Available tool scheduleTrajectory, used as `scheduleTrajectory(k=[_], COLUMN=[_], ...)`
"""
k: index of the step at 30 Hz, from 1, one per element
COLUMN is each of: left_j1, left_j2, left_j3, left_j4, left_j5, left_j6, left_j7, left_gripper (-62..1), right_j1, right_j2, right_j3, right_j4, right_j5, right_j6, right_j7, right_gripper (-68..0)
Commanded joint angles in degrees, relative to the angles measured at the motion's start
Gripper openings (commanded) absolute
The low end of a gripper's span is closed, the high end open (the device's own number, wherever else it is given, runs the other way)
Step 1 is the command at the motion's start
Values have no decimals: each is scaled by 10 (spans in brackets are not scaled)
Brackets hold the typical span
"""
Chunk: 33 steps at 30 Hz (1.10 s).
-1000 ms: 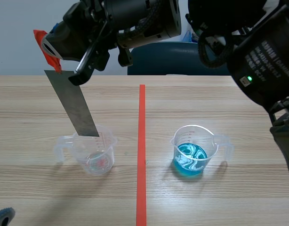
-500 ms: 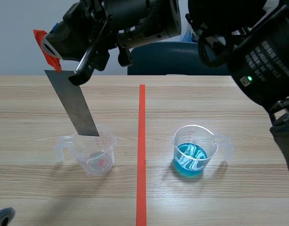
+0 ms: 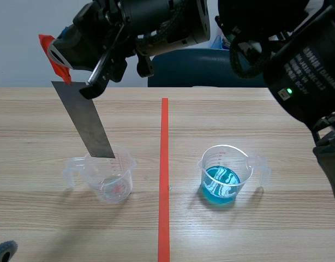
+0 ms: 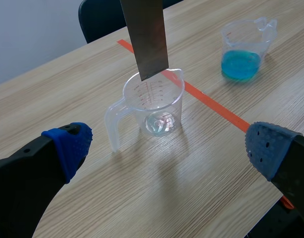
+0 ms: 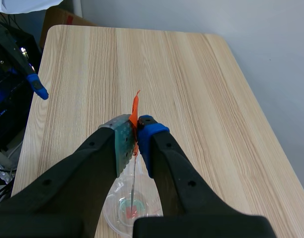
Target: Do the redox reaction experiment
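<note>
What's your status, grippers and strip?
Left gripper open, short of clear beaker. Right gripper shut on metal strip, lower end at that beaker's rim. The blue-liquid beaker stands apart, across tape line; nothing blocking.

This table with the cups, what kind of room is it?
Probably a robot lab doing chemistry: a metal strip held over a clear measuring cup, plus a cup of blue liquid.

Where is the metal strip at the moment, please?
In the scene view, left of the red line, the strip hangs tilted from the right gripper, its lower end at the clear cup's rim.
</note>
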Motion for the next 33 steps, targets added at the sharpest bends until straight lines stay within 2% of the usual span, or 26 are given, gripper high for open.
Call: scheduleTrajectory(k=[1,20,33], left_j1=[6,5,3], left_j2=[3,3,3], left_j3=[-3,-3,-3], left_j4=[14,14,14], left_j5=[-3,-3,-4], left_j6=[1,1,1], left_j7=[-5,5,5], left_gripper=[14,14,14], right_j1=[13,13,13], right_j2=[-2,-2,-2], right_j3=[1,1,0], right_j4=[7,6,-46], right_j5=[6,6,6], right_j6=[0,0,5], right_j7=[10,11,48], right_gripper=[-669,-669,-669])
